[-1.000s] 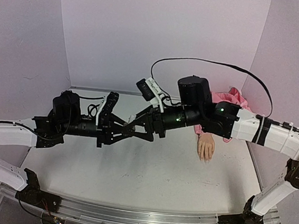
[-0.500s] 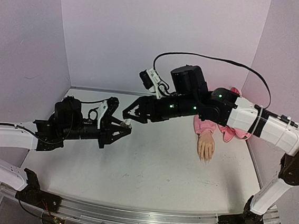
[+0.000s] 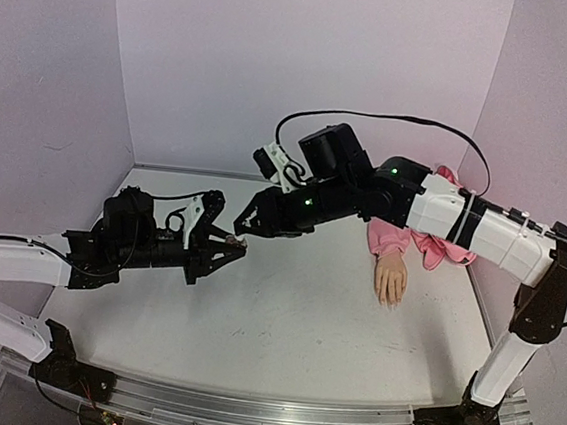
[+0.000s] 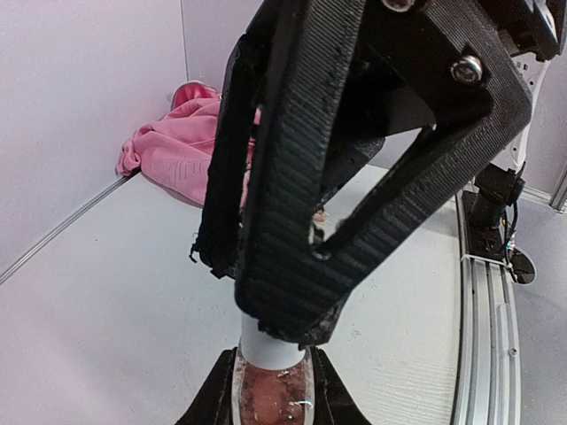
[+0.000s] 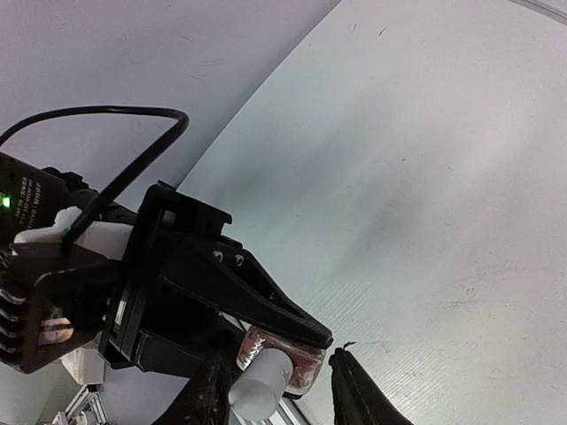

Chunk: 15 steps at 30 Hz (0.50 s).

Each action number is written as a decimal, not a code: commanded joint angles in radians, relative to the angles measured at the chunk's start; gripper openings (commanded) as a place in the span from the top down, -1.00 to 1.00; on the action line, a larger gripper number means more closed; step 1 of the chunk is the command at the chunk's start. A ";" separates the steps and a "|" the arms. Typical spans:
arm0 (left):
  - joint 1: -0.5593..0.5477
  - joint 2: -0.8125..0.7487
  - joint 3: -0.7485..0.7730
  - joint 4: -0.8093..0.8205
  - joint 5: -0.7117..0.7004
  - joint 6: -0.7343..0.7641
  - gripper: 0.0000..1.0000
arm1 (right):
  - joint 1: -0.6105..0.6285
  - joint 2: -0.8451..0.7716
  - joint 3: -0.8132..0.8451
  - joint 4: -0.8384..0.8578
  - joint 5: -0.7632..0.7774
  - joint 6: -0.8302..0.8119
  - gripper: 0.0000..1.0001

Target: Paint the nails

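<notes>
Right end effector (image 3: 245,226) now sits pulled back, part-open astride white cap (image 5: 255,390) | left end effector (image 3: 230,250) clamps polish bottle (image 4: 270,400) | centre on cap before you pinch.

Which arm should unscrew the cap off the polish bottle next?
Right. The right hand, open, straddles the white cap, while the left hand is clamped on the polish bottle, steadying it.

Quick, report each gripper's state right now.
Left gripper: closed on the polish bottle.
Right gripper: open, fingers either side of the bottle's white cap, not clamping it.
</notes>
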 commanded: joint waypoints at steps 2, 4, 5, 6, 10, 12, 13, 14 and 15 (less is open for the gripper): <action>0.003 -0.028 0.006 0.023 -0.020 0.024 1.00 | 0.002 0.013 0.050 -0.008 -0.024 -0.002 0.27; 0.003 -0.027 0.007 0.023 -0.020 0.025 1.00 | 0.002 0.017 0.052 -0.009 -0.025 -0.003 0.32; 0.003 -0.026 0.008 0.022 -0.021 0.025 1.00 | 0.002 0.019 0.053 -0.008 -0.028 -0.005 0.35; 0.002 -0.026 0.009 0.022 -0.022 0.025 1.00 | 0.002 0.022 0.054 -0.007 -0.031 -0.006 0.36; 0.003 -0.023 0.012 0.021 -0.017 0.021 1.00 | 0.002 0.031 0.059 -0.007 -0.036 -0.012 0.36; 0.003 -0.020 0.013 0.021 -0.016 0.019 1.00 | 0.002 0.035 0.062 -0.007 -0.042 -0.015 0.38; 0.003 -0.021 0.014 0.021 -0.016 0.019 1.00 | 0.003 0.038 0.063 -0.007 -0.043 -0.017 0.42; 0.003 -0.021 0.015 0.021 -0.016 0.018 1.00 | 0.003 0.039 0.065 -0.007 -0.042 -0.018 0.49; 0.003 -0.022 0.013 0.021 -0.016 0.018 1.00 | 0.002 0.038 0.065 -0.007 -0.038 -0.019 0.55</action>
